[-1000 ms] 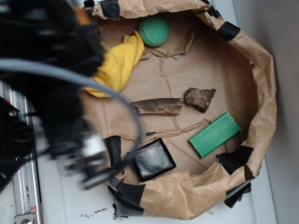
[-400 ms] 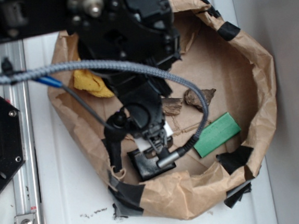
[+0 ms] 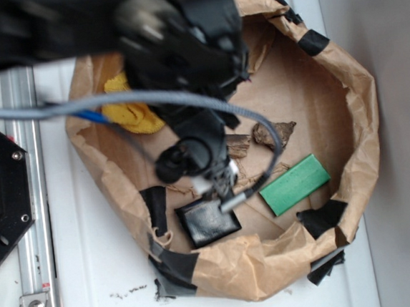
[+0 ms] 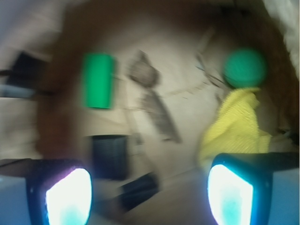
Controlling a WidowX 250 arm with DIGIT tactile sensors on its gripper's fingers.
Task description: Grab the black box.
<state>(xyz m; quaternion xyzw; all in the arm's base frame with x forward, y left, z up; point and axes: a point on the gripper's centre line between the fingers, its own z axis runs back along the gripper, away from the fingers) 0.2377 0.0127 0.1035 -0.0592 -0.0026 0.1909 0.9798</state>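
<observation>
Wrist view, blurred, showed the gripper (image 4: 149,194) with fingers spread wide apart, holding nothing, above the paper nest (image 3: 359,111). The black box (image 3: 208,222) lay on the nest floor by a tape patch (image 3: 154,207), left of the green block (image 3: 295,184).

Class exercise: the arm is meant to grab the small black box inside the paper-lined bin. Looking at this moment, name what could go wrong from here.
1. The glossy flat black square box lies close to the crumpled brown paper wall and a black tape patch, so a finger may catch paper or tape.
2. The grey cable hangs down beside the box and might snag.
3. In the blurred wrist view the open gripper sits with the box off to one side, so it could close off-centre.
</observation>
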